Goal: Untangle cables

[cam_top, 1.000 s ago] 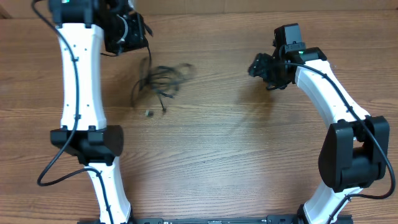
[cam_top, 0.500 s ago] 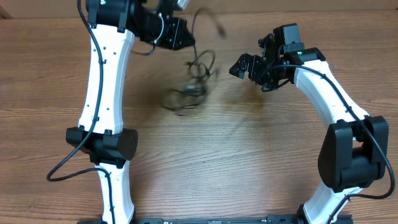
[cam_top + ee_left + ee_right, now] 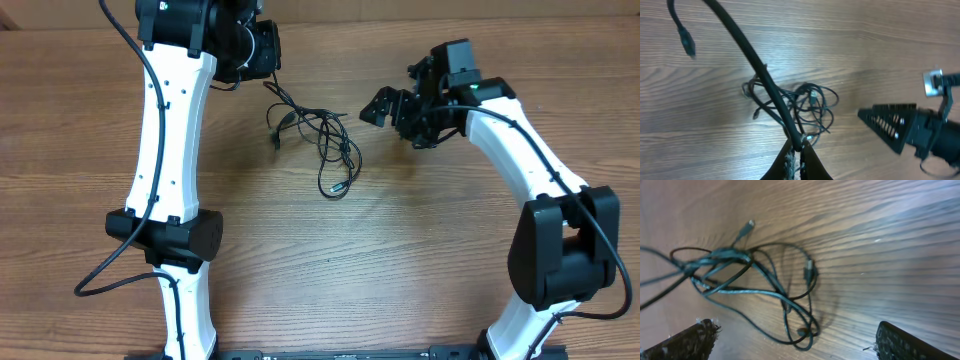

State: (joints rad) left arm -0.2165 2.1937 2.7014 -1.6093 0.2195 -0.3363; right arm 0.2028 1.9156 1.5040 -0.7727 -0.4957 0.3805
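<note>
your left gripper point(image 3: 797, 156) was clamped shut on one strand of the cables point(image 3: 795, 102), jaws pressed together with only the thin cord between them. from that pinch the held cord ran up and to the left across the left wrist view, close to the lens. it ended in a free plug point(image 3: 687, 42) near the upper left corner.

the rest of the cords hung as one loose knot above the wooden table point(image 3: 400, 250), toward the far side and between the two arms. overhead, a single strand led from the left gripper down to the knot. loops trailed out from the knot toward the near side. the knot looked to be hanging in the air from the left gripper.

your right gripper point(image 3: 795, 342) stood spread wide and held nothing. its ridged fingers point(image 3: 690, 340) framed the bottom corners of the right wrist view, with the knot's lowest loop showing in the gap between them. overhead it sat just to the right of the knot, apart from it, pointed toward the cords. in the left wrist view one of its fingers showed at the right edge, beside the tangle.
</note>
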